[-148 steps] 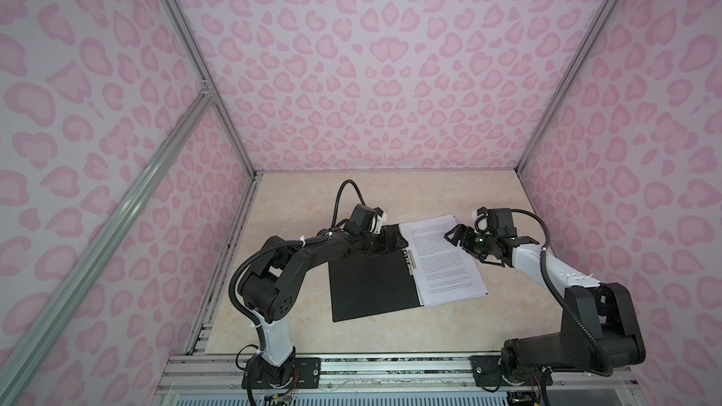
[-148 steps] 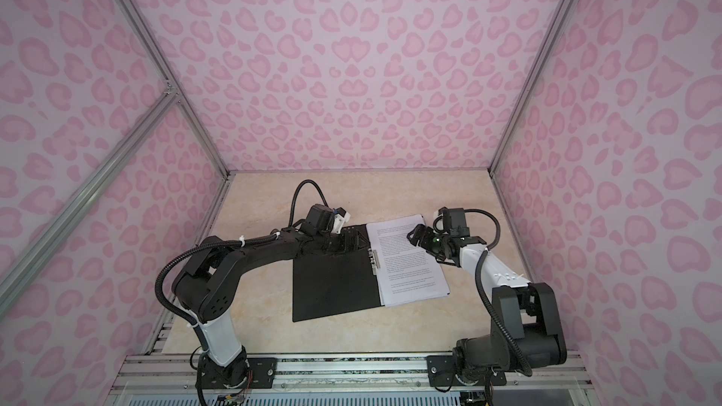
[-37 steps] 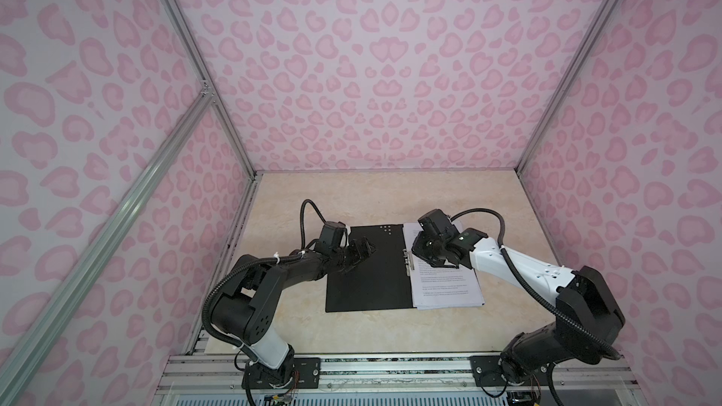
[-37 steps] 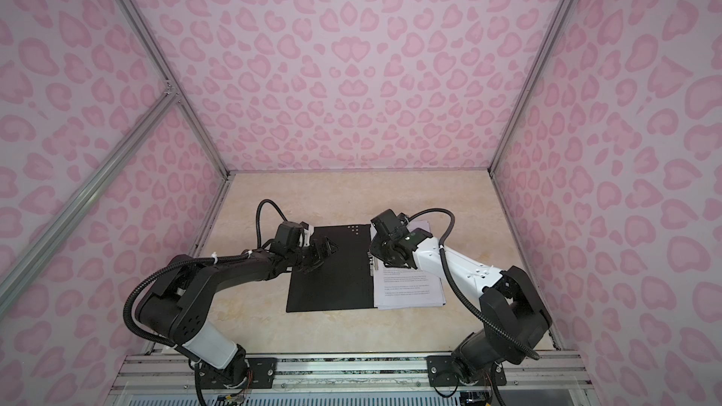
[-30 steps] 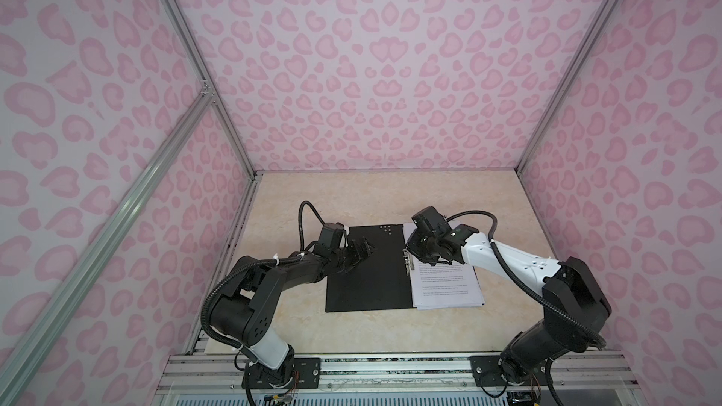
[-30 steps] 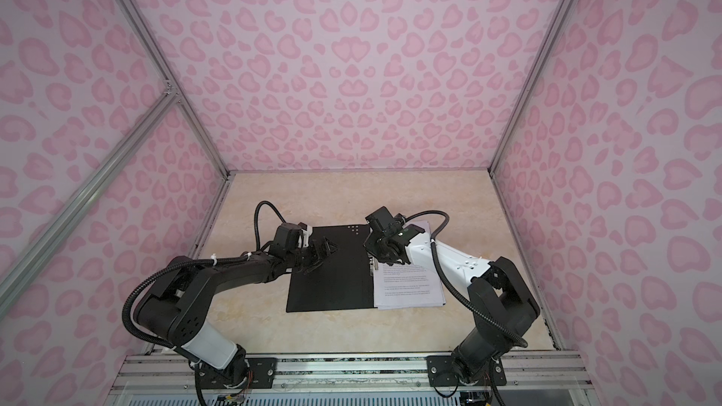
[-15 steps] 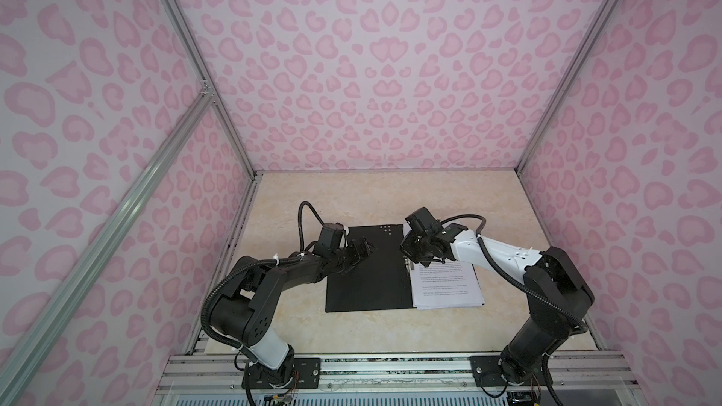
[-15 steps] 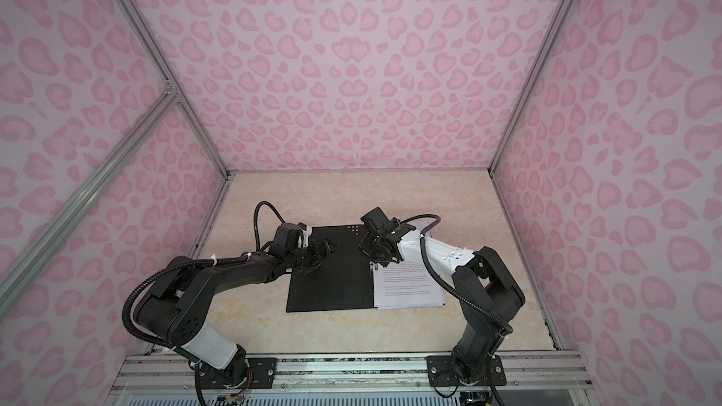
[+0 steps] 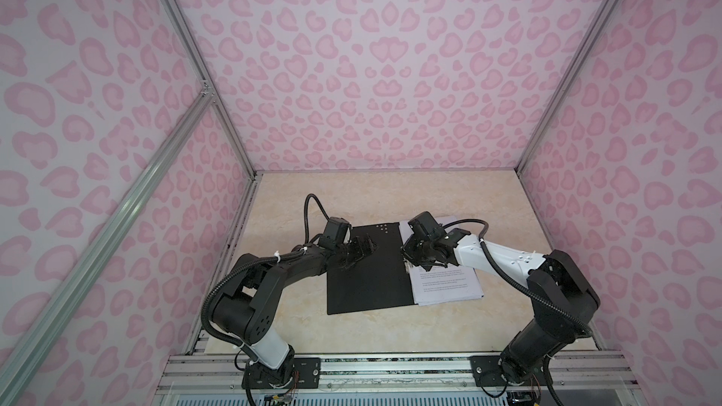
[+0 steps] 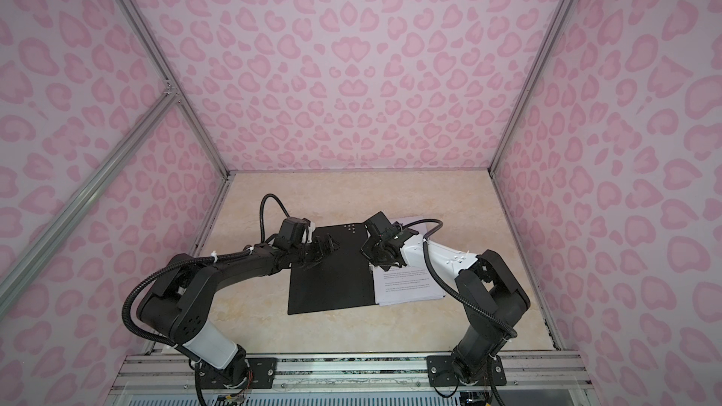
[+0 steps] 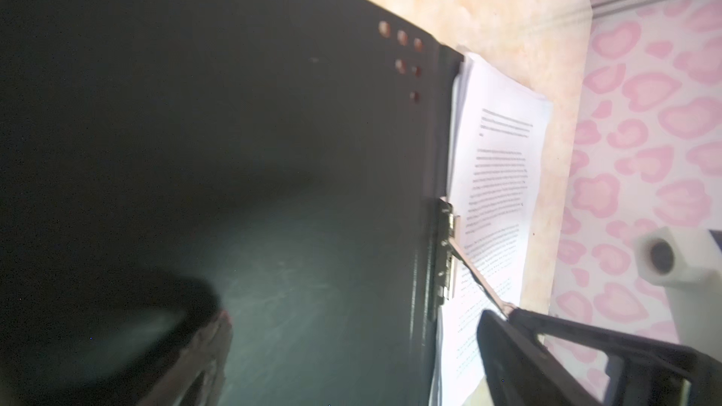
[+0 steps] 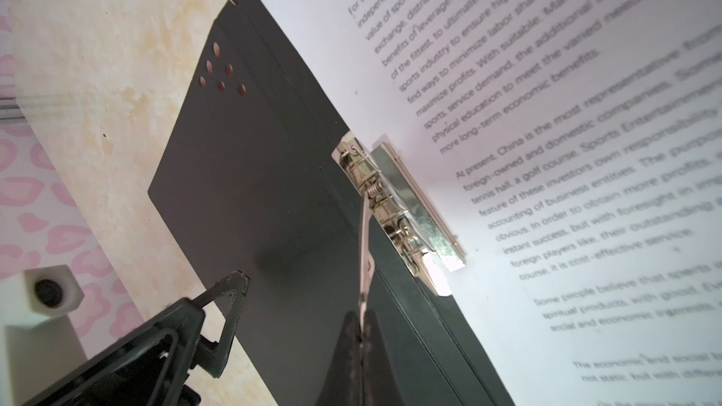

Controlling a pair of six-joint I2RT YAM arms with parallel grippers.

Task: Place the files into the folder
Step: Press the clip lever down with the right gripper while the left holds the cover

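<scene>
On the left, wide-open left gripper over the black inner cover of the folder, spread flat on the table. At the spine, right gripper clenched on the raised lever of the metal clip. Furthest right, the files stacked beside the spine, edge against the clip.
</scene>
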